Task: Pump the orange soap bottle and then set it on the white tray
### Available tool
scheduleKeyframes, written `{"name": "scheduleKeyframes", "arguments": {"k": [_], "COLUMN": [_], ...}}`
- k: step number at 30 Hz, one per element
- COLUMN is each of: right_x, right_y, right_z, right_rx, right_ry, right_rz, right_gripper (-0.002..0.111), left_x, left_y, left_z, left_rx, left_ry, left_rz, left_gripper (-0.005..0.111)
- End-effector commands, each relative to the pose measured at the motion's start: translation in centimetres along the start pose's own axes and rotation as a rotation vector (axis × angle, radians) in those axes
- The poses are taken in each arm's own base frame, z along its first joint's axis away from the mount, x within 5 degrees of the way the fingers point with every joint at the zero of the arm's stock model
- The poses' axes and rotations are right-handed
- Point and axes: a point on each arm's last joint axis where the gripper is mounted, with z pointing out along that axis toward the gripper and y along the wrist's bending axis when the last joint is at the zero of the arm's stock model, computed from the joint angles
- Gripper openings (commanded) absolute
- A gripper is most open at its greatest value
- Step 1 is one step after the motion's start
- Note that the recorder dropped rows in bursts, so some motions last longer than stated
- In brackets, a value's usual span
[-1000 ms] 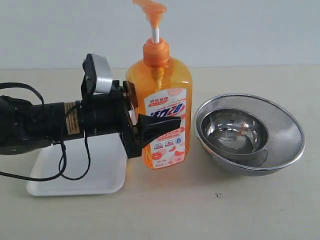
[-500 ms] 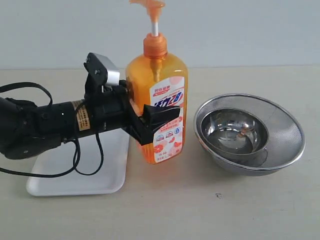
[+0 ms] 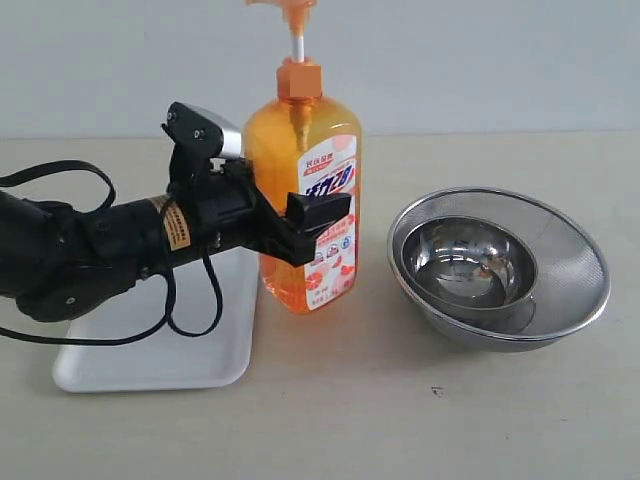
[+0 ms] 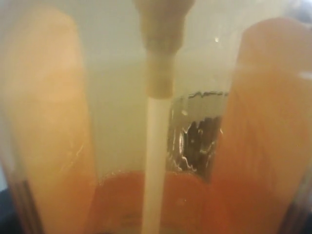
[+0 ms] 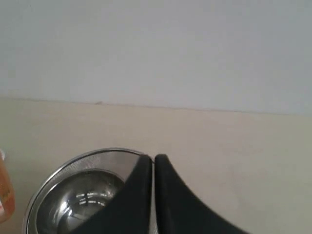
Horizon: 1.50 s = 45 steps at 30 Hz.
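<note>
Toward the left edge of the tabletop lies the white tray, with nothing standing on it and my left arm stretched across above it. Just past the tray's right rim, about midway between the left and right edges, the left pincer is clenched around the body of the orange soap bottle. The bottle tilts slightly. I cannot tell whether its base touches the tabletop. In the left wrist view the orange bottle wall and its pale dip tube fill the frame. The pump head stands raised on its white stem.

Toward the right edge sit two nested steel bowls. An orange fleck in the inner bowl could be soap or a reflection. The right pincer is held back from them, clenched on nothing.

I judge the placing half of the task unfinished: the bottle is gripped but has yet to cross onto the tray and be released.
</note>
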Motion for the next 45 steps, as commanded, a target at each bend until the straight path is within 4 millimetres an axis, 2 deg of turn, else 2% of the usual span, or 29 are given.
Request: {"name": "scheduleKeyframes", "arguments": {"k": [1, 6, 12, 16, 22, 30, 33, 37, 45], "right_x": [-1.2, -2.0, -2.1, -2.2, -2.0, -1.9, -3.3, -4.3, -5.6], "right_y": [-0.1, -0.2, -0.2, -0.2, -0.3, -0.3, -0.4, -0.4, -0.5], "right_z": [0.0, -0.1, -0.1, -0.1, 0.4, 2.7, 4.4, 5.7, 6.8], "right_rx": [0.014, 0.022, 0.011, 0.012, 0.018, 0.024, 0.024, 0.026, 0.029], "right_ry": [-0.087, -0.181, -0.196, -0.198, -0.177, -0.088, -0.063, -0.059, -0.058], "right_rz": [-0.003, 0.012, 0.139, 0.128, 0.075, 0.01, 0.003, -0.037, -0.175], "right_gripper": [0.0, 0.0, 0.0, 0.0, 0.0, 0.0, 0.0, 0.0, 0.0], "left_x": [-2.1, -2.1, -1.8, -1.9, -2.3, -3.0, -3.0, -3.1, -2.8], "left_y": [0.1, 0.4, 0.5, 0.0, 0.0, 0.0, -0.8, -1.4, -3.0], "left_z": [0.0, 0.0, 0.0, 0.2, 1.5, 1.9, 2.1, 2.3, 2.8], "left_rx": [-0.024, -0.058, -0.089, -0.083, -0.131, -0.152, -0.13, -0.156, -0.211], "left_ry": [-0.123, -0.128, -0.1, -0.1, 0.011, -0.024, -0.026, -0.034, -0.011], "left_rz": [-0.021, -0.031, -0.031, -0.001, 0.016, 0.008, 0.021, 0.035, 0.096], "left_gripper": [0.005, 0.005, 0.005, 0.005, 0.005, 0.005, 0.005, 0.005, 0.005]}}
